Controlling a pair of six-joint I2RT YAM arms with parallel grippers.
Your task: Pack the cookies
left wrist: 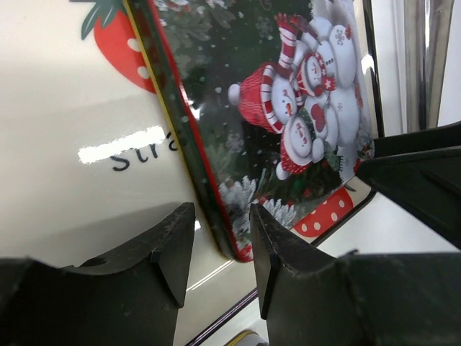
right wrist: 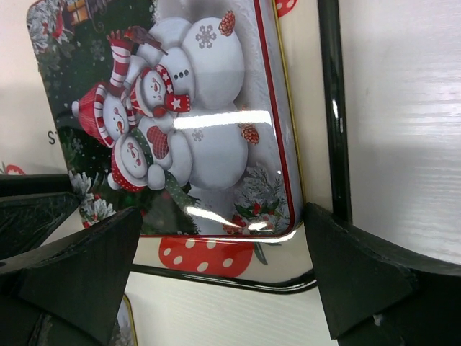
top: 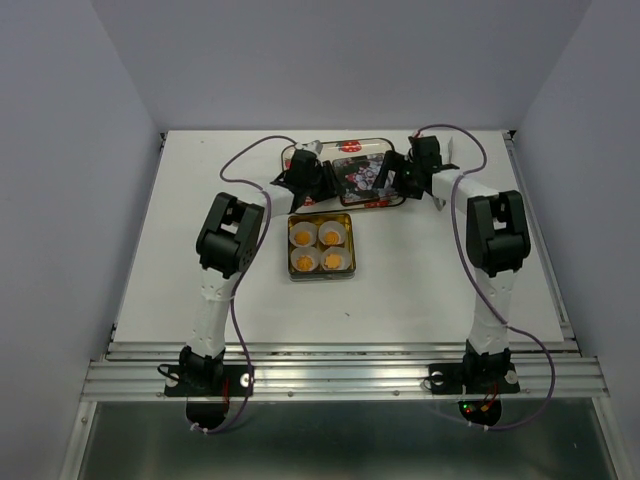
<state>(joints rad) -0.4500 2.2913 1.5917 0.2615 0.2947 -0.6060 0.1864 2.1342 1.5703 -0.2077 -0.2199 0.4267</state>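
Four orange-yellow cookies [top: 319,248] sit in white paper cups inside a square tin [top: 320,277] at the table's middle. Behind it, a snowman-printed lid [top: 358,172] lies on a strawberry-printed tray [top: 345,141]. My left gripper [top: 307,180] is at the lid's left end. In the left wrist view it [left wrist: 222,249] is open, with the edge of the lid [left wrist: 288,86] between its fingers. My right gripper [top: 395,178] is at the lid's right end. In the right wrist view it [right wrist: 223,270] is wide open, with the near edge of the lid [right wrist: 202,108] between its fingers.
The tray's black rim [right wrist: 216,277] runs under both grippers, and its white face [left wrist: 72,108] shows left of the lid. The tin's rim [right wrist: 126,317] lies just in front of the tray. Grey walls close in the table at the back and both sides.
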